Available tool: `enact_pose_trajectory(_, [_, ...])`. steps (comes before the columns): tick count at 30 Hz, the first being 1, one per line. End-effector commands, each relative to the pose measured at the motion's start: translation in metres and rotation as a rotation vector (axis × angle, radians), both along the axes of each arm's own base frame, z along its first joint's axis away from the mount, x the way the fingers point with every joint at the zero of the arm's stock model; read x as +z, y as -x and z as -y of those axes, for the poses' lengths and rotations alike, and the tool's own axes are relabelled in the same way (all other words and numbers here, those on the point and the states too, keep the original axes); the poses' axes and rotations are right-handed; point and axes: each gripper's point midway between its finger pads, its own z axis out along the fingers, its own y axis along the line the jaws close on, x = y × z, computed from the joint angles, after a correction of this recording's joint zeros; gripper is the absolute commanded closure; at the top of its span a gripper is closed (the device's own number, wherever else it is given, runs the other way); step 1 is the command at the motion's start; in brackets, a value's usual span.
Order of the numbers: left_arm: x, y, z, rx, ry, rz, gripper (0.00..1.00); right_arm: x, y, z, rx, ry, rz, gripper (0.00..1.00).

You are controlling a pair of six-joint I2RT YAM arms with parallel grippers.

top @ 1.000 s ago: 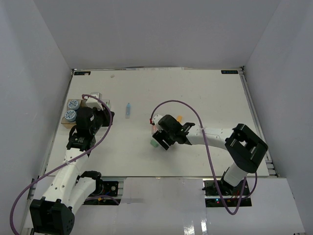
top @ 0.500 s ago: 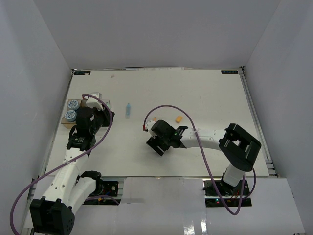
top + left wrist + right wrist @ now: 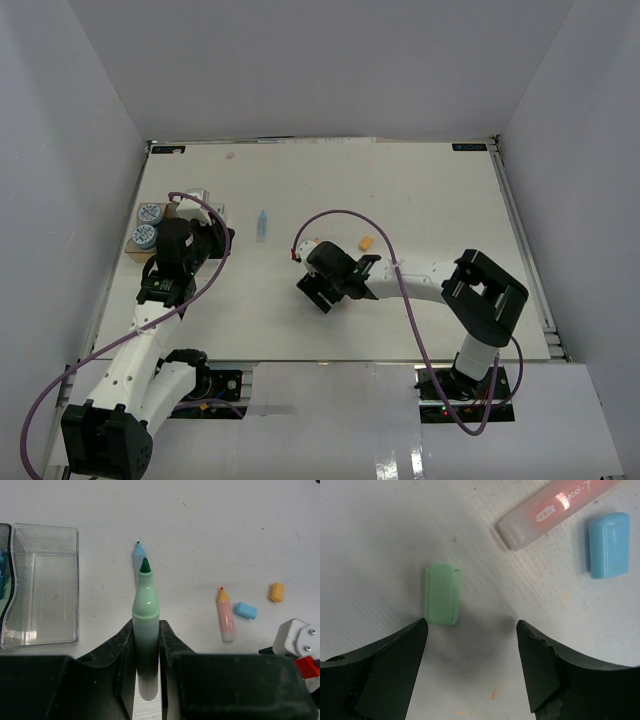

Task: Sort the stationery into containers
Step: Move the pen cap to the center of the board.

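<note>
The green cap (image 3: 442, 594) lies flat on the white table (image 3: 380, 540), a short translucent mint sleeve with a seam down its side. It sits off-centre, just ahead of 1 finger of the right gripper (image 3: 471, 626), whose fingers stand wide apart. A pink marker (image 3: 555, 510) and a blue cap (image 3: 608, 544) lie just beyond. The step looks like picking up this cap, which calls for centring over it, then closing. The left gripper (image 3: 146, 630) is clamped on the uncapped green marker (image 3: 145, 600), near 1 clear bin (image 3: 50, 595).
</note>
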Motion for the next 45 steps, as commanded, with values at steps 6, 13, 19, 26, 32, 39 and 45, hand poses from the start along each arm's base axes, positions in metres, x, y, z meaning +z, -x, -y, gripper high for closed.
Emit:
enact_pose_trajectory(6, [0.005, -0.001, 0.001, -0.013, 0.005, 0.024, 0.98, 0.004, -0.031, 0.022, -0.11, 0.022, 0.057, 0.23])
enact_pose_trajectory(13, [0.006, -0.001, 0.002, -0.015, 0.005, 0.024, 0.98, 0.009, -0.045, 0.019, -0.133, 0.002, 0.064, 0.23])
enact_pose_trajectory(19, [0.005, -0.001, 0.002, -0.016, 0.007, 0.021, 0.98, 0.006, -0.055, 0.008, -0.134, -0.005, 0.061, 0.23])
enact_pose_trajectory(26, [0.005, -0.001, 0.005, -0.032, 0.012, 0.021, 0.98, 0.014, -0.07, -0.002, -0.147, -0.043, 0.072, 0.23])
enact_pose_trajectory(32, [0.004, 0.0, 0.007, -0.042, 0.015, 0.018, 0.98, 0.021, -0.075, -0.022, -0.115, -0.082, 0.055, 0.24])
enact_pose_trajectory(39, [0.005, 0.0, 0.009, -0.055, 0.02, 0.02, 0.98, 0.041, -0.08, -0.032, -0.159, -0.132, 0.05, 0.24])
enact_pose_trajectory(45, [0.006, 0.0, 0.01, -0.059, 0.022, 0.023, 0.98, 0.049, -0.073, -0.033, -0.282, -0.153, 0.014, 0.24])
